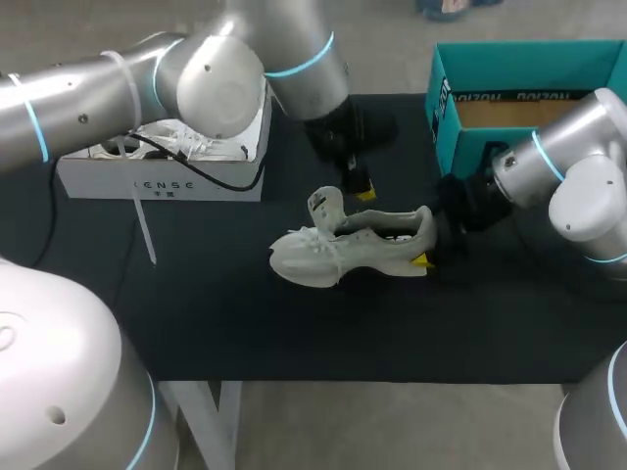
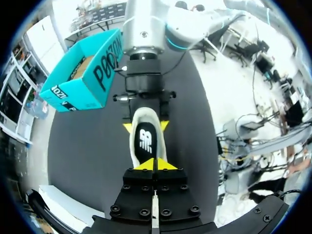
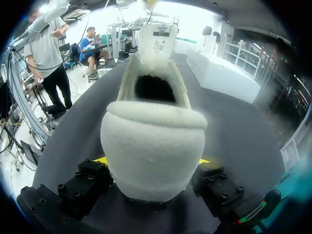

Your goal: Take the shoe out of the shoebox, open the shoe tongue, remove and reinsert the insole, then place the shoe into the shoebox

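Note:
A white shoe (image 1: 343, 247) lies on the black table mat (image 1: 245, 323), toe to the left, with its tongue (image 1: 323, 206) standing up. My right gripper (image 1: 428, 245) is shut on the heel, one yellow tip on each side of it (image 2: 146, 126). In the right wrist view the heel (image 3: 152, 146) fills the space between its fingers, and the labelled tongue (image 3: 157, 39) rises beyond. My left gripper (image 1: 361, 189) hangs above the shoe's mouth, its tips (image 2: 155, 165) pressed together with nothing visible between them. Below it the dark insole (image 2: 145, 142) shows inside the shoe.
A teal shoebox (image 1: 529, 69) stands open at the back right, just behind my right arm (image 2: 83, 73). A white box (image 1: 162, 181) holding another white shoe (image 1: 186, 142) sits at the back left under my left arm.

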Controlling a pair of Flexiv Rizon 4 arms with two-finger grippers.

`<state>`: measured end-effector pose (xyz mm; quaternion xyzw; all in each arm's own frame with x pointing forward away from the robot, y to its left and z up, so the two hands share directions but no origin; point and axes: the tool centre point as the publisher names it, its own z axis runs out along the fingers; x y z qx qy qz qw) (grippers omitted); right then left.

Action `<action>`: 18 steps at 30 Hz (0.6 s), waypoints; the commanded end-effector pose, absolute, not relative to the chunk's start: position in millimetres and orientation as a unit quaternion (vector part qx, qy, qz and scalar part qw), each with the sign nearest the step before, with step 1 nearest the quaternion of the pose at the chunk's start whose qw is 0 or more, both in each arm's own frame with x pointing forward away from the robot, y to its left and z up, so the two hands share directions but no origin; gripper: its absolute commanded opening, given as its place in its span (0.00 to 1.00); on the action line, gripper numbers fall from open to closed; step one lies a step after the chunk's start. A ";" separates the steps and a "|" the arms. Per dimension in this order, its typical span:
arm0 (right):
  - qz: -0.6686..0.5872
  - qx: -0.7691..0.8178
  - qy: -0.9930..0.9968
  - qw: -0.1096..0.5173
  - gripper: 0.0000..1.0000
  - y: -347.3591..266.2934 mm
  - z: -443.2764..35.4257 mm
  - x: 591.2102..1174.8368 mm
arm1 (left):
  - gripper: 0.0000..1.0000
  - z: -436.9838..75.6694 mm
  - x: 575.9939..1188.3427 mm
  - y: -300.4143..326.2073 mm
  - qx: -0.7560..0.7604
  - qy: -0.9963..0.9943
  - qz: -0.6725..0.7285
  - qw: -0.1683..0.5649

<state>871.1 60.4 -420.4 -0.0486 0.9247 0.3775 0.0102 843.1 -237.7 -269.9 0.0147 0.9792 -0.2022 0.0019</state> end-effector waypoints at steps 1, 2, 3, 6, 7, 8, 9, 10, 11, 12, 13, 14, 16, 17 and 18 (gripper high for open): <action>0.377 -0.049 0.925 0.010 0.00 60.9 -420.7 871.9 | 0.00 -283.7 841.4 -244.5 0.067 0.972 -0.223 0.022; 0.377 -0.049 0.925 0.010 0.00 60.9 -420.7 871.9 | 0.00 -286.9 841.8 -247.0 0.073 0.971 -0.225 0.023; 0.377 -0.049 0.925 0.010 0.00 60.9 -420.7 871.9 | 0.00 -290.7 843.2 -250.0 0.079 0.969 -0.230 0.030; 0.377 -0.049 0.925 0.010 0.00 60.9 -420.7 871.9 | 0.00 -304.3 847.6 -257.3 0.083 0.971 -0.224 0.023; 0.377 -0.049 0.925 0.010 0.00 60.9 -420.7 871.9 | 0.00 -309.2 849.3 -259.4 0.087 0.972 -0.217 0.028; 0.377 -0.049 0.925 0.010 0.00 60.9 -420.7 871.9 | 0.00 -313.9 850.5 -261.5 0.089 0.973 -0.213 0.025; 0.377 -0.049 0.925 0.010 0.00 60.9 -420.7 871.9 | 0.00 -318.1 851.7 -263.7 0.089 0.974 -0.209 0.018; 0.377 -0.049 0.925 0.010 0.00 60.9 -420.7 871.9 | 0.00 -321.3 852.9 -265.6 0.091 0.973 -0.210 0.020; 0.377 -0.049 0.925 0.010 0.00 60.9 -420.7 871.9 | 0.00 -324.8 855.0 -267.7 0.092 0.973 -0.208 0.021; 0.377 -0.049 0.925 0.010 0.00 60.9 -420.7 871.9 | 0.00 -327.9 857.1 -269.5 0.093 0.974 -0.206 0.023; 0.377 -0.049 0.925 0.010 0.00 60.9 -420.7 871.9 | 0.00 -330.6 859.1 -271.2 0.094 0.974 -0.206 0.025; 0.377 -0.049 0.925 0.010 0.00 60.9 -420.7 871.9 | 0.00 -333.3 861.1 -273.0 0.092 0.974 -0.204 0.024; 0.377 -0.049 0.925 0.010 0.00 60.9 -420.7 871.9 | 0.00 -338.5 863.3 -276.2 0.093 0.974 -0.202 0.028; 0.377 -0.049 0.925 0.010 0.00 60.9 -420.7 871.9 | 0.00 -341.6 864.0 -277.6 0.092 0.975 -0.200 0.025; 0.377 -0.049 0.925 0.010 0.00 60.9 -420.7 871.9 | 0.00 -345.3 864.2 -278.6 0.094 0.975 -0.199 0.027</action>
